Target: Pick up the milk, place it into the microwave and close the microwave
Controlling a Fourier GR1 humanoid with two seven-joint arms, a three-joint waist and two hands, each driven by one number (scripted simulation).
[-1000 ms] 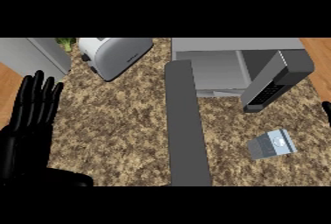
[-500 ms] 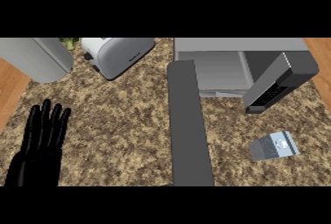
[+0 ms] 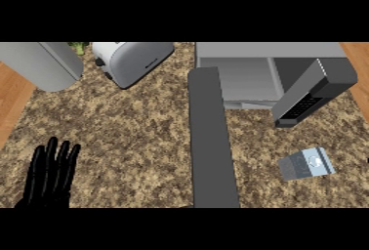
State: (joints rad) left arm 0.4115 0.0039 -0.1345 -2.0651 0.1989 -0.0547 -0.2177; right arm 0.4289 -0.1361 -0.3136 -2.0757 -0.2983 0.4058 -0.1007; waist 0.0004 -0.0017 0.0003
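Resting at the lower left of the head view, the left hand [image 3: 51, 173] shows its fingers straight and spread a little apart, pointing up the picture, holding nothing. The right hand does not show anywhere in this view, so nothing can be said of it.

On the speckled counter [image 3: 137, 132] the milk [image 3: 308, 164] lies at the lower right, a small grey carton with a pale blue face, tipped at an angle and apart from everything else. It sits just below the microwave [image 3: 249, 80], whose cavity stands open at the top right. The microwave door [image 3: 311, 93] is swung out toward the carton, its dark panel facing down and left. A long grey bar [image 3: 211, 141] runs from the microwave's left corner down to the bottom edge, between the milk and the left hand. At the top left are a toaster [image 3: 133, 58] and a grey cylindrical pot [image 3: 39, 63], well apart from the milk.

The carton is probably light and fairly stiff, with smooth flat sides that could slip or dent. A hold across its two broad faces, near the middle of the body, looks safest, and the right hand is the nearer one for it. No step of the task is yet done: the milk is untouched and the door is open.
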